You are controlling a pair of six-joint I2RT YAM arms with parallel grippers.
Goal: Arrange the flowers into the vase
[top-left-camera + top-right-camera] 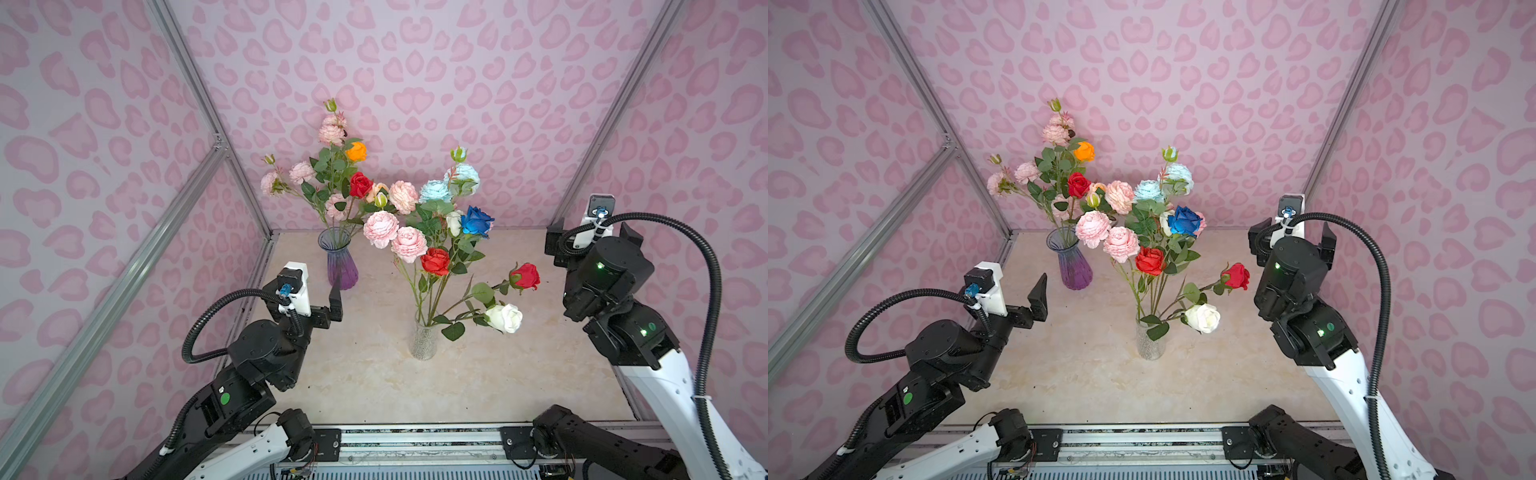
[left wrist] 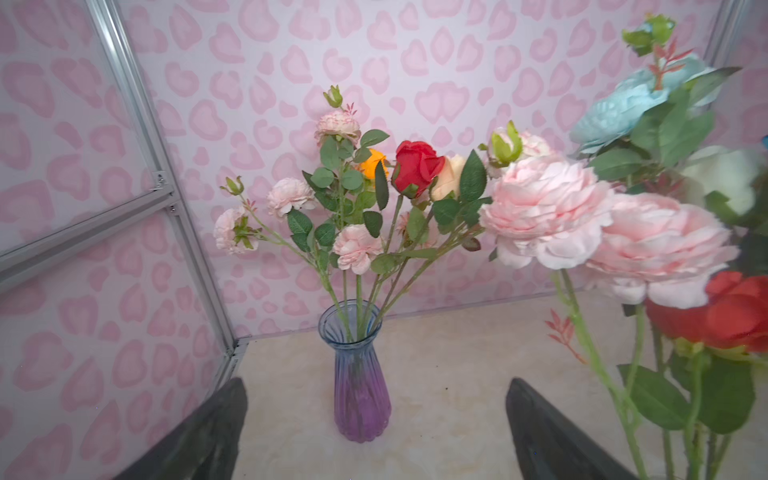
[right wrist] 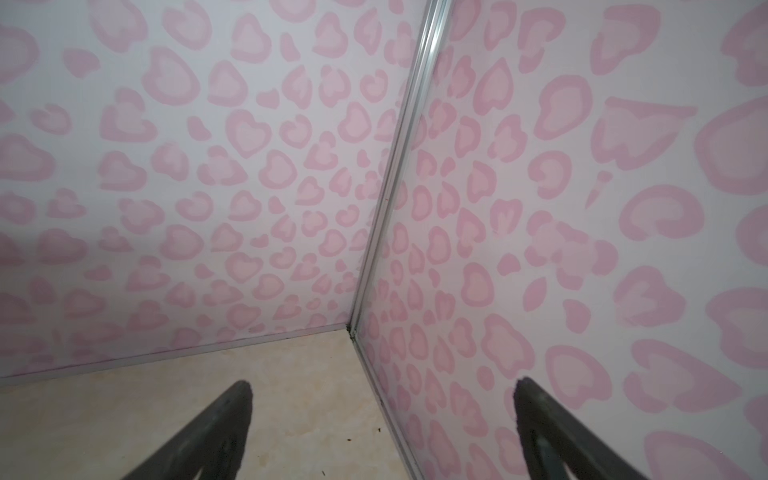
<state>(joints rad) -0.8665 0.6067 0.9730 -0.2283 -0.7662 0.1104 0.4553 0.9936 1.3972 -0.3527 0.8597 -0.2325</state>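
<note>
Silver aluminium rail (image 1: 415,440) edges the near side of a beige marbled tabletop (image 1: 374,386), boxed by pink heart-print walls (image 1: 415,62). Left gripper (image 2: 377,384) and right gripper (image 3: 383,382) gape empty. Colourful artificial flowers (image 1: 409,244) stand in a central clear glass vase (image 1: 424,340) and a far-left purple ribbed glass vase (image 1: 341,266).

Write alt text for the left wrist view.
A blue-to-purple ribbed glass vase stands on the beige marbled tabletop by pink heart-print walls, holding pale pink, red and orange artificial flowers. Closer to the camera loom larger pink, light-blue and red blooms. The left gripper points at the vase, dark jaws wide apart, empty.
</note>
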